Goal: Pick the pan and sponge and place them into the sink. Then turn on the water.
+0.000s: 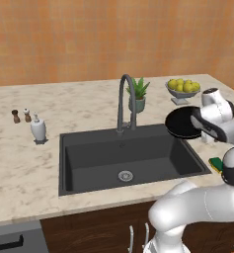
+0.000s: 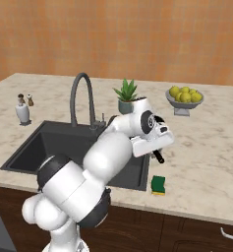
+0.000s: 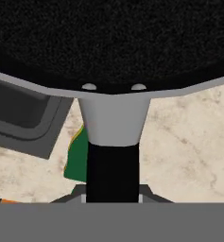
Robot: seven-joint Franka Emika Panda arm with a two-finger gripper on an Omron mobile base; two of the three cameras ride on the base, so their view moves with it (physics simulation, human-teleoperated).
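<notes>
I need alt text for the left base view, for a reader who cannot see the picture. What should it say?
The white robot arm holds the black pan by its handle above the right edge of the dark grey sink, which is still empty. The green sponge lies on the marble counter right of the sink, and no water runs from the faucet.

My arm (image 2: 105, 152) is showing glossy white, rounded shells, with dark bands sitting at each joint. At twelve o'clock from my base, my white hand (image 2: 150, 135) is carrying dark fingers.
</notes>
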